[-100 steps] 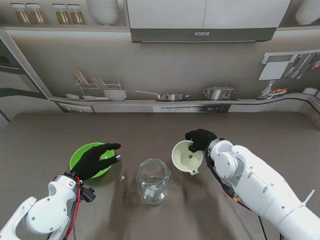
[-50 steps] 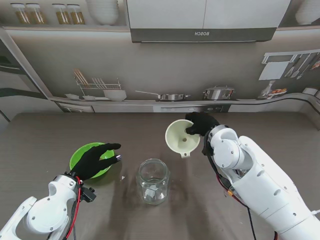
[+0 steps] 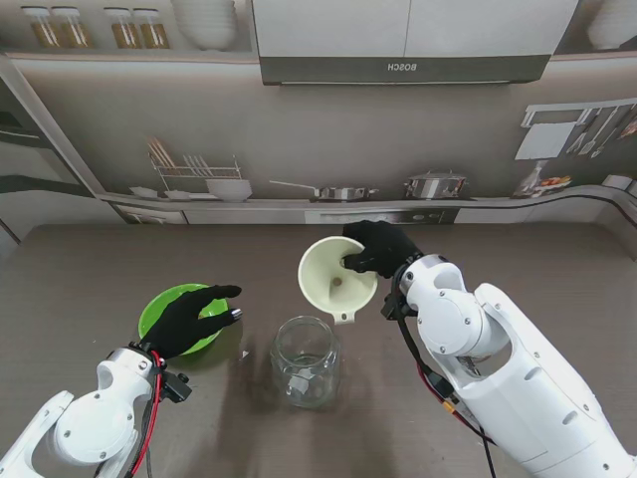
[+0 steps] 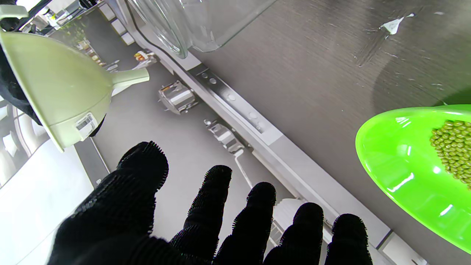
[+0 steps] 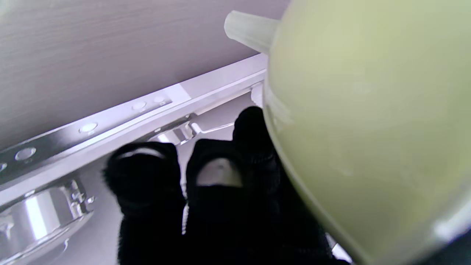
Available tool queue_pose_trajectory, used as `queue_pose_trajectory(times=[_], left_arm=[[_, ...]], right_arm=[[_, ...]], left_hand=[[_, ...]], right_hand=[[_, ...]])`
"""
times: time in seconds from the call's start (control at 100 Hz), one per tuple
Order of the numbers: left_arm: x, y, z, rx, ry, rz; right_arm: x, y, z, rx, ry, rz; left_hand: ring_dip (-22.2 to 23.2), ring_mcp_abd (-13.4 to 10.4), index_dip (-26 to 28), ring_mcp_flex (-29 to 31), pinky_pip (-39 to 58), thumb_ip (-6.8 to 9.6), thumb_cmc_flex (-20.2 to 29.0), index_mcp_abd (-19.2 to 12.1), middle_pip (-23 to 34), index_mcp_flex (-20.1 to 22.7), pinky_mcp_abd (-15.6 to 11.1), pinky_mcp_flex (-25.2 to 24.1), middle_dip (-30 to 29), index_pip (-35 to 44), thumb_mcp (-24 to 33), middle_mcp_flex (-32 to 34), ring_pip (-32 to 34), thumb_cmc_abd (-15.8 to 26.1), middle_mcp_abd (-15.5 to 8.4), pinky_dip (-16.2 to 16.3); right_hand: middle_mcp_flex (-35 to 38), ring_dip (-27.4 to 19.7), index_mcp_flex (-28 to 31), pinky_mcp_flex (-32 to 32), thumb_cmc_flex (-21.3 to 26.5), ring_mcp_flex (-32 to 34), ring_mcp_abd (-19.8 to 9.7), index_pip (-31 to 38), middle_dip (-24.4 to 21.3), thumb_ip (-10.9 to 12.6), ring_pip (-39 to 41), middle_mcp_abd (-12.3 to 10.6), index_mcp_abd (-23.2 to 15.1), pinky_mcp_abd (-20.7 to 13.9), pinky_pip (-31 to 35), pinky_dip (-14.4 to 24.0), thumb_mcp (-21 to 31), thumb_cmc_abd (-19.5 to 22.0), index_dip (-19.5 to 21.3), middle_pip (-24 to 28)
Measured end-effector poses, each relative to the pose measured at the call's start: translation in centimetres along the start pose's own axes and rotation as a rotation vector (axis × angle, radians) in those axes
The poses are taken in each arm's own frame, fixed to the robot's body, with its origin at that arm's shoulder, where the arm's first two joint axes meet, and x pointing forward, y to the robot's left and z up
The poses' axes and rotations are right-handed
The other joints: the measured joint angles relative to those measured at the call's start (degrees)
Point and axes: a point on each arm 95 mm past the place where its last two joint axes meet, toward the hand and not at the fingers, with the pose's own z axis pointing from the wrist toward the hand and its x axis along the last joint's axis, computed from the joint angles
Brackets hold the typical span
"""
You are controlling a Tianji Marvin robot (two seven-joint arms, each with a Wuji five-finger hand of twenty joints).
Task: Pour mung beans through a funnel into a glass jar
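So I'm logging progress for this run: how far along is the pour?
Done: the right hand has the funnel gripped and off the table. In hand: carrying it toward the glass jar; its spout isn't in the mouth yet. Left: seat the funnel, then pour the mung beans from the green bowl, over which the open left hand hovers.

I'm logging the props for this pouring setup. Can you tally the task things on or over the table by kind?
Funnel: 1, held in the right hand
Glass jar: 1
Green bowl with mung beans: 1
Total: 3 things, not counting the beans. The left hand holds none of them.
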Motion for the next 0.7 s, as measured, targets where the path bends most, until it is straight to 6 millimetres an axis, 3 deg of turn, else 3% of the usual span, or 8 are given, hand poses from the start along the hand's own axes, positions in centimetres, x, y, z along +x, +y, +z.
queue_pose_trajectory(times=[0.5, 0.7], left_arm=[[0.0, 0.0, 0.0, 0.003, 0.0, 0.001], [0.0, -0.1, 0.0, 0.004, -0.001, 0.001]], right_arm=[[1.2, -3.7, -0.6, 0.112, 0.025, 0.036], [1.2, -4.3, -0.7, 0.131, 0.026, 0.05]], left_hand=[[0.0, 0.0, 0.0, 0.0, 0.0, 0.0, 0.0, 0.0, 0.0, 0.0, 0.0, 0.0, 0.0, 0.0, -0.01, 0.0, 0.0, 0.0, 0.0, 0.0], [0.0, 0.0, 0.0, 0.0, 0.0, 0.0, 0.0, 0.0, 0.0, 0.01, 0.0, 0.0, 0.0, 0.0, -0.01, 0.0, 0.0, 0.0, 0.0, 0.0]], right_hand=[[0.02, 0.0, 0.0, 0.01, 0.29, 0.0, 0.19, -0.2, 0.14, -0.01, 0.01, 0.24, 0.6, 0.04, 0.0, 0.01, 0.0, -0.04, 0.0, 0.0], [0.02, 0.0, -0.03, 0.01, 0.29, 0.0, 1.06, -0.49, 0.2, -0.01, 0.01, 1.43, 1.22, 0.07, 0.0, 0.01, 0.0, -0.04, 0.0, -0.03]])
